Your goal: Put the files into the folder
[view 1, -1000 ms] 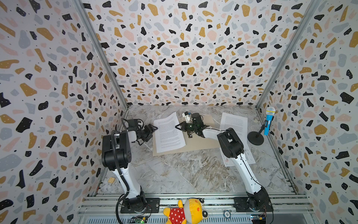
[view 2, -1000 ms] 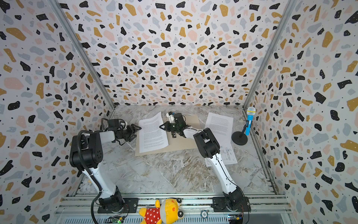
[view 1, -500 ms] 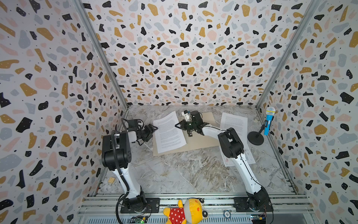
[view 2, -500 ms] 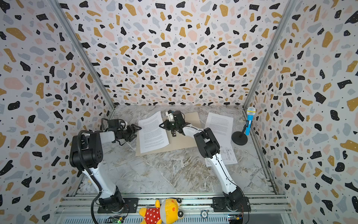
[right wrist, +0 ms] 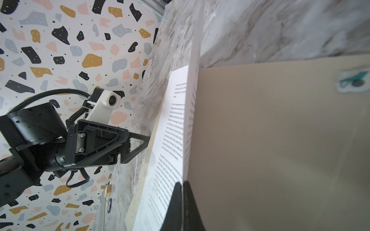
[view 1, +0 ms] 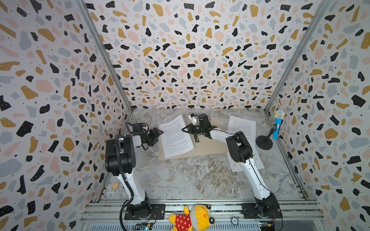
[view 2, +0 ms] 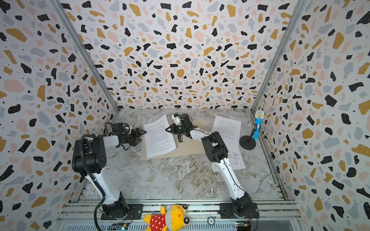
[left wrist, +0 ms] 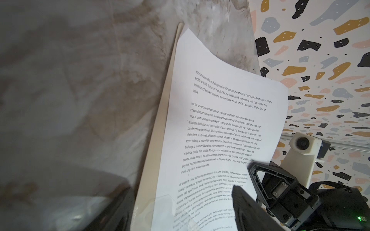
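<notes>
Text sheet's near end shifts slightly right: right gripper [view 1: 183, 129] jaws stay pressed together, pinching text sheet [view 1: 176, 138] by its raised edge above folder [view 1: 208, 148]; left gripper [view 1: 159, 136] jaws spread, just beside sheet.

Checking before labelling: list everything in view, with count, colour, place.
folder: one, beige, open mid-table.
held text sheet: one, white, over the folder's left half.
loose text sheet: one, white, right of the folder.
diagram sheet: one, white, partly under the right arm.
microphone: one, blue, black stand, far right.
plush toy: one, yellow and red, front rail.
left gripper: one, black, open, left of the folder.
right gripper: one, black, shut on the held text sheet.
</notes>
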You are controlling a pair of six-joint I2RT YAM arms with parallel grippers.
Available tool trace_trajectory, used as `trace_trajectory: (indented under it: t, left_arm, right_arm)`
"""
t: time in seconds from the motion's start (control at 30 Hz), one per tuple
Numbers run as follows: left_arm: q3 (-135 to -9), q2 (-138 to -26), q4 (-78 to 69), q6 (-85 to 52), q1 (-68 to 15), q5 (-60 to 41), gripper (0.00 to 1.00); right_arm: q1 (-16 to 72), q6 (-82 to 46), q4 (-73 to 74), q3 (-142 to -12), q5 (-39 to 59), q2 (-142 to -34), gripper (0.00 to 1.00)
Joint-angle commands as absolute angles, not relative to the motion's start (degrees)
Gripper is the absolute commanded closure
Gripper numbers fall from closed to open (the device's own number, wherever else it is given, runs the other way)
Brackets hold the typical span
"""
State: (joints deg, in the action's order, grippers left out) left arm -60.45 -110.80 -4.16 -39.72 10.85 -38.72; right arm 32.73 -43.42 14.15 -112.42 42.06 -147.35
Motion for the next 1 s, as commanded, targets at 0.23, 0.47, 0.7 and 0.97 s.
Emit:
trace_trajectory:
  t: [0.23,0.47,0.7,0.97]
  left_arm:
    - [-59.34,-110.74,-3.78,-39.93,10.81,-39.55,0.21]
    - [-58.88,-110.9,-4.4,-40.17,10.8,-39.68,0.21]
    - [-58.49,-110.74,-4.83,-40.39,10.81,-39.98,0.21]
    - [-57.46,-110.57,-6.31,-41.09,10.8,-40.51,0.21]
  right_arm:
    - [33.42,-44.12,12.43,-112.59,42.14,-144.34,1.0]
    - [34.4,-45.75,11.14,-112.51,39.04,-143.52,1.0]
    - [34.61,-47.82,10.27,-111.08,36.47,-142.59,1.0]
    - [34.83,-51.74,9.05,-109.52,30.52,-140.2,1.0]
